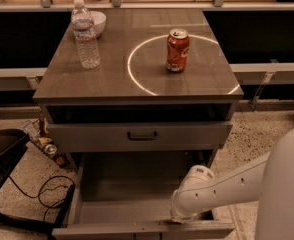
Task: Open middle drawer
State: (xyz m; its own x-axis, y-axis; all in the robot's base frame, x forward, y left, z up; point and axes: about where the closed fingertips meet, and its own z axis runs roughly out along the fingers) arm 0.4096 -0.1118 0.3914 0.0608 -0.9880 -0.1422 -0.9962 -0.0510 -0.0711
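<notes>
Middle drawer (127, 190) far out, plain grey inside, gripper (179, 218) at its front

Speckled floor (259, 134) (terrazzo, perhaps) — dim.

water bottle (85, 34): upright, left side of tabletop (112, 81)
white bowl (99, 22): behind bottle, possibly touching
red can (177, 50): upright inside light ring (129, 69)
black cables (51, 188): floor, left
gripper (178, 218): low, front right

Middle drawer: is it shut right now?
No, the middle drawer is pulled far out, its plain grey inside showing, with the claw down at its front edge.
</notes>
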